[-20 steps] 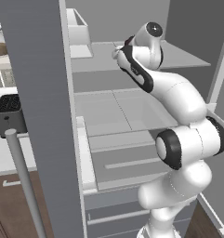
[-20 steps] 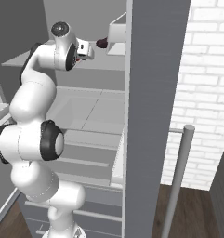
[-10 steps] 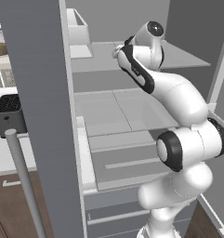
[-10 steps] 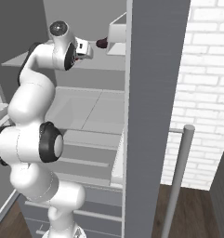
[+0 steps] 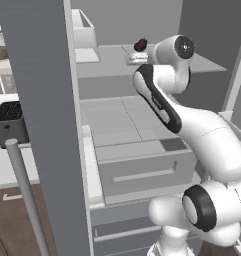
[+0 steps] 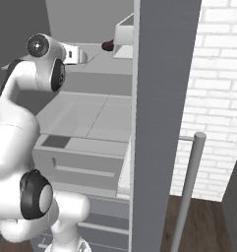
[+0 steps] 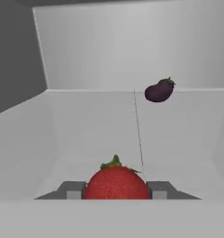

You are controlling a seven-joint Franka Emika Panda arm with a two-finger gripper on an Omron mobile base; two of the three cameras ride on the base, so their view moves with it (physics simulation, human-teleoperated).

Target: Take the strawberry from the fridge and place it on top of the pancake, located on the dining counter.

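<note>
Your pincer [image 7: 116, 189] is clamping the strawberry [image 7: 116, 183] between both fingers, near the front edge of the fridge [image 5: 42, 100] upper shelf [image 7: 85, 135]; an eggplant [image 7: 159, 90] is sitting toward the back edge.

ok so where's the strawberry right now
In the hand view the strawberry sits between the gripper's fingers, on the fridge's upper shelf, with the dark eggplant farther back.

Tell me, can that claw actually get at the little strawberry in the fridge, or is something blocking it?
Yes, it seems so. In the hand view the strawberry sits squarely between the gripper fingers, apparently pinched. The dark purple fruit lies farther back on the fridge shelf, out of the way.
</note>
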